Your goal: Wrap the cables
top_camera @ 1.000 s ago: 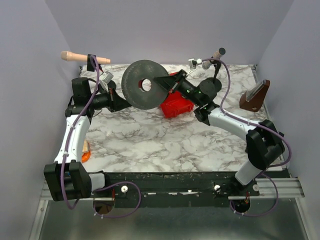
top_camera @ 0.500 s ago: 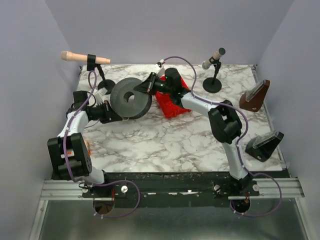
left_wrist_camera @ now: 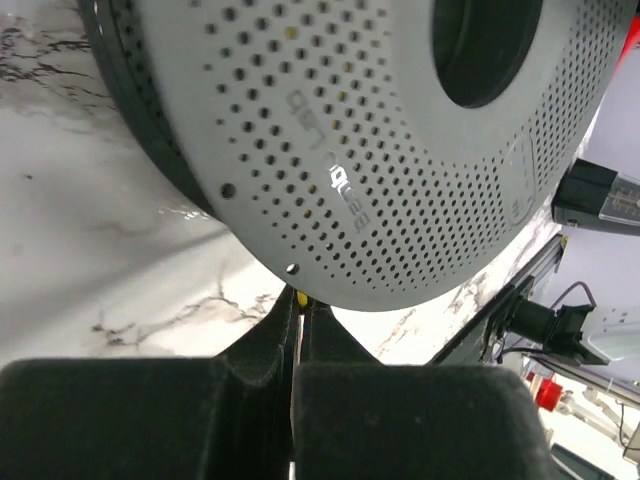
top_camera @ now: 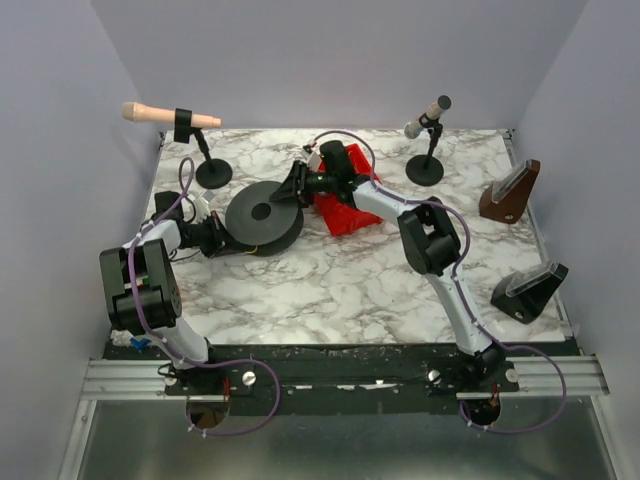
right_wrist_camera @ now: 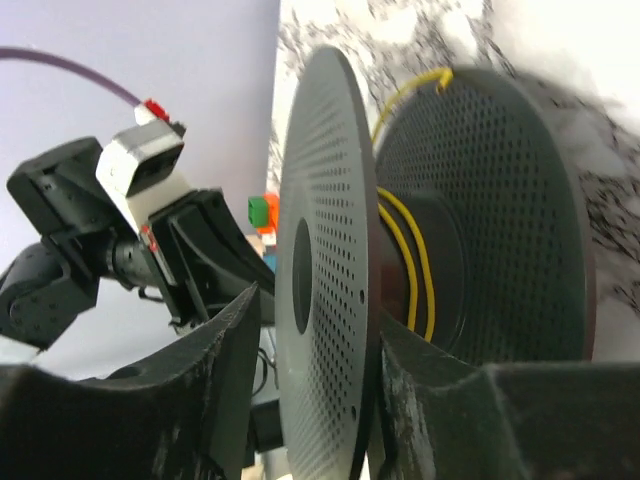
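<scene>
Clearly, the cables [right_wrist_camera: 410,258] coil just beyond the right end effector [right_wrist_camera: 318,345], open around the spool [right_wrist_camera: 320,180] flange.

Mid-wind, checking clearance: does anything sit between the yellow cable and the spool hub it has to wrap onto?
Nothing loose does. The yellow cable lies on the hub between the two flanges. Only the right gripper, open around the near flange, has one finger inside that channel at the rim.

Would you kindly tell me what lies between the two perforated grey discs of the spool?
The right wrist view shows thin yellow cable there, a few turns wound around the perforated grey spool's dark hub.
</scene>
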{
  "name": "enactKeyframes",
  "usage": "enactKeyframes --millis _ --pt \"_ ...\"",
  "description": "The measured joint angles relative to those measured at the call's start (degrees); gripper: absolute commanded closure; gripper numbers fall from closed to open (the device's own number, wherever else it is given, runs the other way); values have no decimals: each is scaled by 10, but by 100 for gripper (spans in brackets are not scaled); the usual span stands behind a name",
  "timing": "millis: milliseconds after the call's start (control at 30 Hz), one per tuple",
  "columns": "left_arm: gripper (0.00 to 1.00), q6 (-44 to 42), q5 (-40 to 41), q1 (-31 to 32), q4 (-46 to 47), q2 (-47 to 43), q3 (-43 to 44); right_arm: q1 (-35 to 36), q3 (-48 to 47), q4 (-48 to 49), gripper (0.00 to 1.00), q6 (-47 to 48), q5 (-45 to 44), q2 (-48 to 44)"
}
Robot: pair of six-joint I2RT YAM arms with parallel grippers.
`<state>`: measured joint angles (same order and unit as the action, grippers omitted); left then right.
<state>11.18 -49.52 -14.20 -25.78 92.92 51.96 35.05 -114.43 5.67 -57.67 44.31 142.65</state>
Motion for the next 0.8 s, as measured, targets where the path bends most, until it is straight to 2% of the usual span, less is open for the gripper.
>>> enactKeyframes --millis 100,200,300,333,467,567,800 --pt "100 5 6 0 12 32 2 -3 14 -18 46 2 11 0" --pt "100 9 14 0 17 52 2 -2 27 -23 32 12 19 -3" --pt "100 9 18 0 22 52 4 1 71 -28 15 38 17 -26" --pt "100 9 21 0 24 52 7 2 99 -33 1 53 14 -43" --pt "100 9 26 0 30 52 12 9 167 -61 0 105 0 -116" --pt "100 9 26 0 30 52 13 14 173 -98 0 165 -15 -171" --pt "100 9 26 2 30 52 15 24 165 -160 0 376 -38 -281"
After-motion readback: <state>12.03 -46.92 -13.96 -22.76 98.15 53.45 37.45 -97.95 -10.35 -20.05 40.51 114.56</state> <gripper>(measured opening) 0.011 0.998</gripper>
